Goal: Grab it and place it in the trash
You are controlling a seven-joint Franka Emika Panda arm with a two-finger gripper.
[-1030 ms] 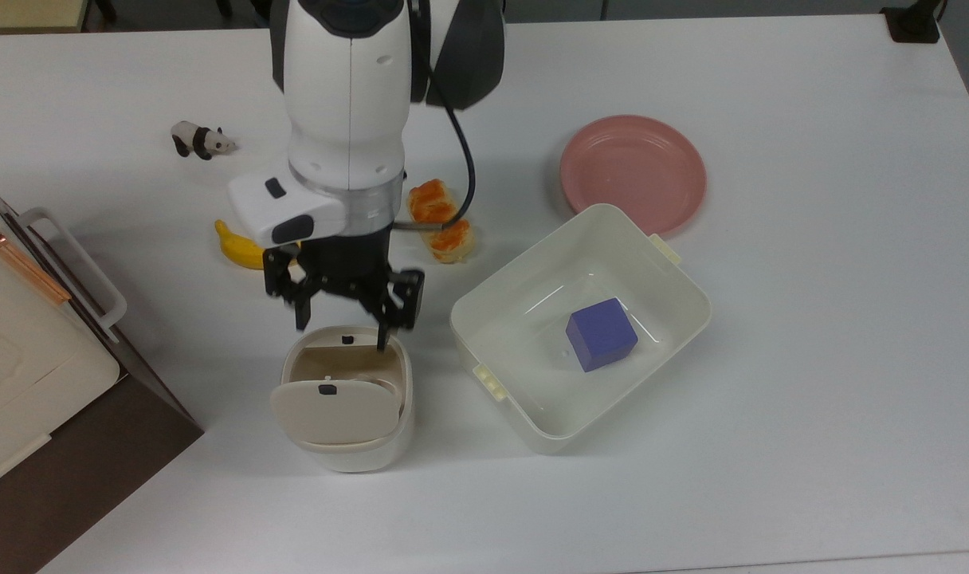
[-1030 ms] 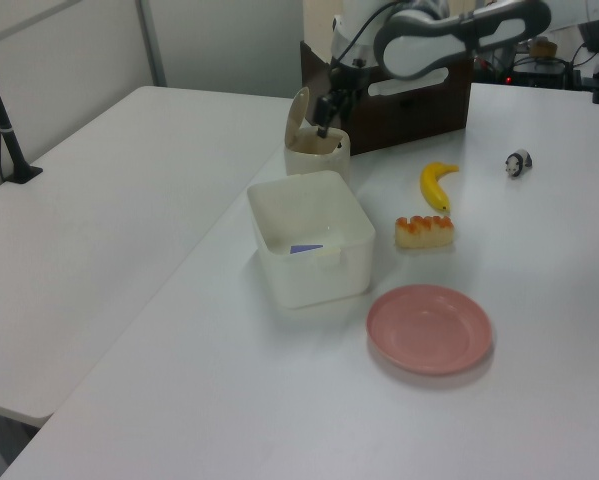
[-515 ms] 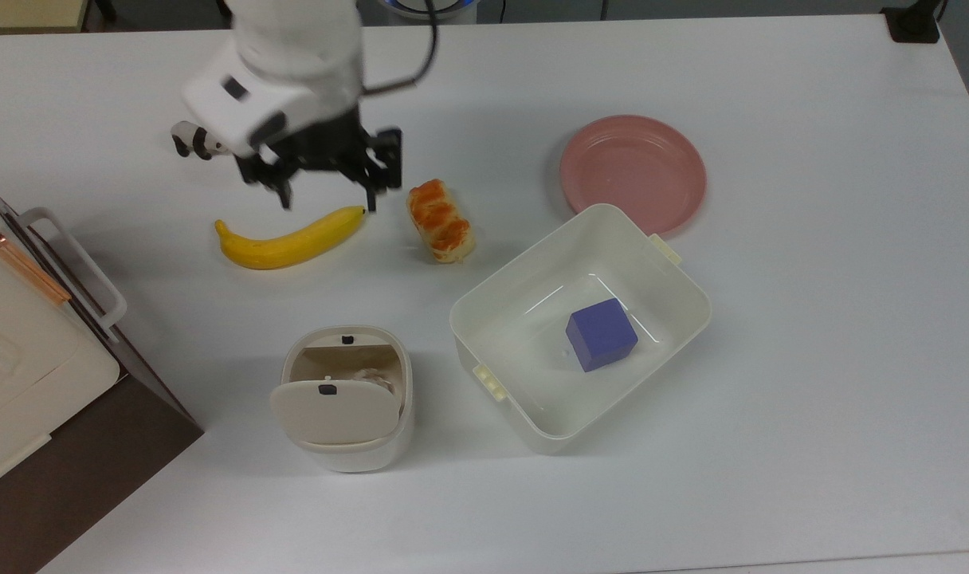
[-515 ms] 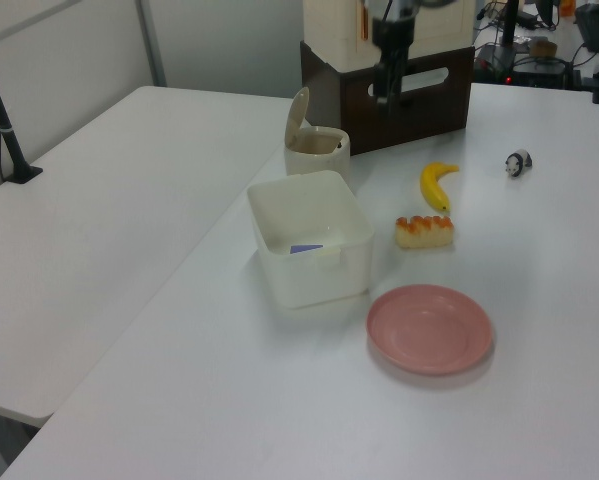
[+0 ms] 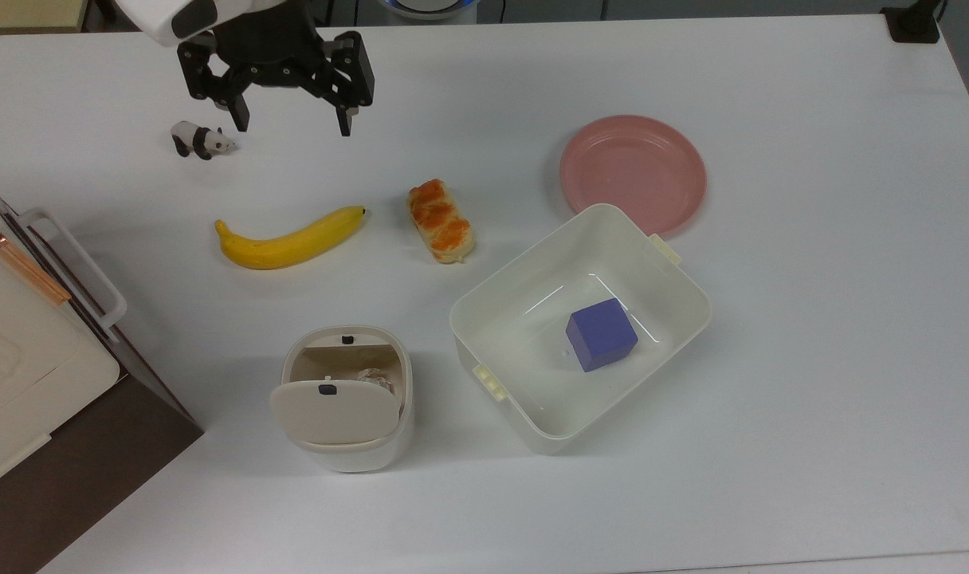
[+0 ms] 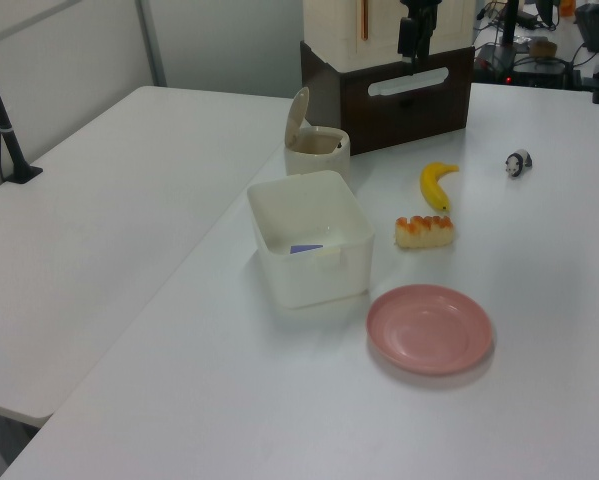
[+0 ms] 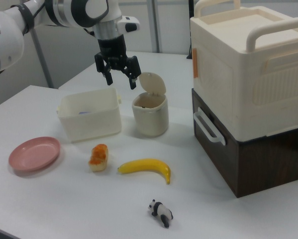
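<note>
In the top view, the black two-finger gripper hangs above the far part of the white desk, fingers spread wide and holding nothing, just beside the small black-and-white toy panda on the top view's left; it is well apart from the cream-beige rounded plastic bin with the swing flap lid, whose flap is tipped so the opening faces upward. Inside that opening a small crumpled ball of whitish-grey paper lies against the bin's inner wall, so the task looks done and the empty, opened fingers fit a release over the bin. The yellow banana, the orange-glazed bread roll, the pink round plate and the larger white rectangular tub with a blue-purple cube in it lie apart from one another and seem untouched by the job. In the left view, the bin stands between the tub and the dark brown box with a cream case on top, its flap raised; the paper cannot be made out here. In the right view, the gripper hovers high, fingers apart and empty, above and to the right view's left of the bin, clear of the upright flap, a height that I judge keeps it free of everything on the desk.
</note>
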